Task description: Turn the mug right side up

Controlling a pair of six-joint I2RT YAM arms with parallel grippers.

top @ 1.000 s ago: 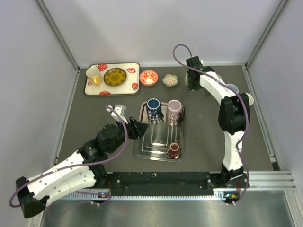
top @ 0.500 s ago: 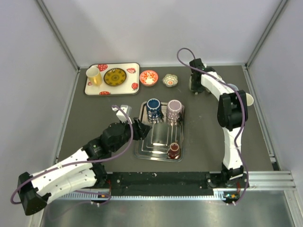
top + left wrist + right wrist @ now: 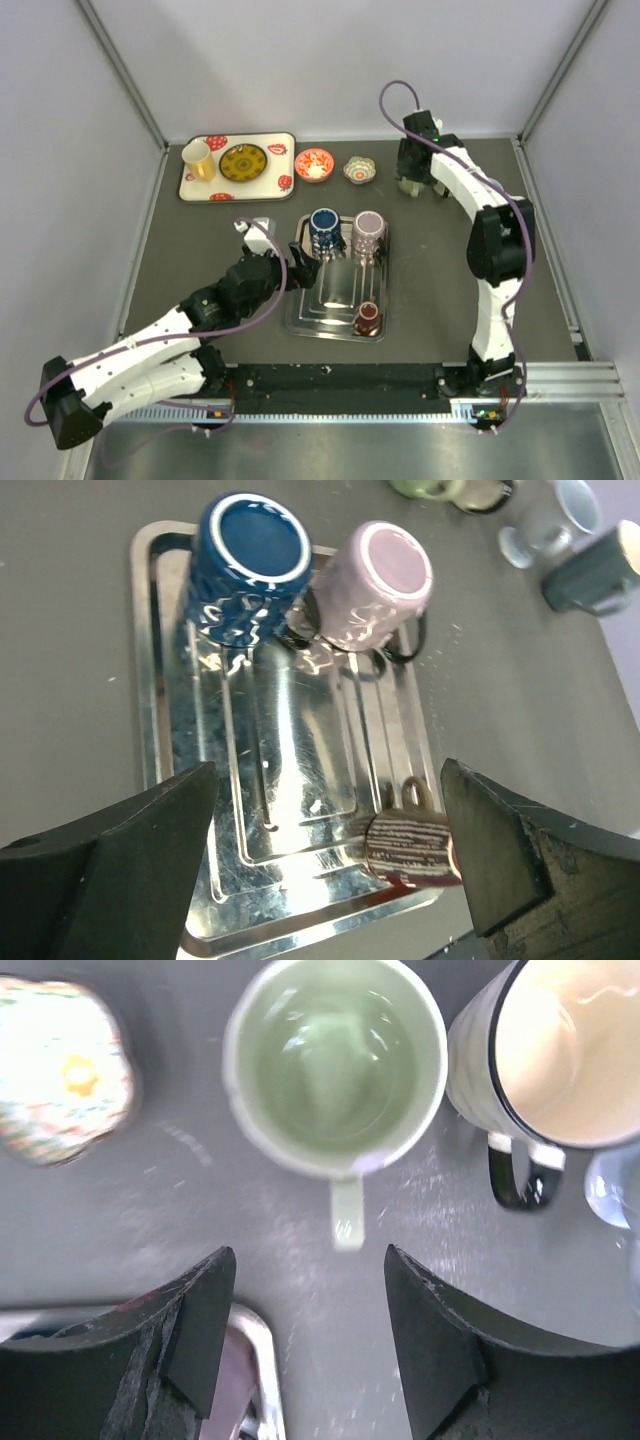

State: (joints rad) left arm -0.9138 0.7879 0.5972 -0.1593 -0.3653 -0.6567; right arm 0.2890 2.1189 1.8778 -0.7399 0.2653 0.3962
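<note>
Release step, by the look: green mug [image 3: 335, 1065] stands mouth-up on the bench [image 3: 200, 1220], right pincer [image 3: 310, 1305] parted above it, empty. Left pincer [image 3: 325, 830] gapes wide over the tray [image 3: 141, 680]. Blue mug [image 3: 245, 565] and pink mug [image 3: 375, 580] sit inverted there, likely next, needing a side grip.

Green mug [image 3: 335, 1065] stands upright (cream mug [image 3: 560, 1050] just beside it).

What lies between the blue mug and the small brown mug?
Only bare tray between blue mug and brown mug; the left wrist view shows it.
</note>
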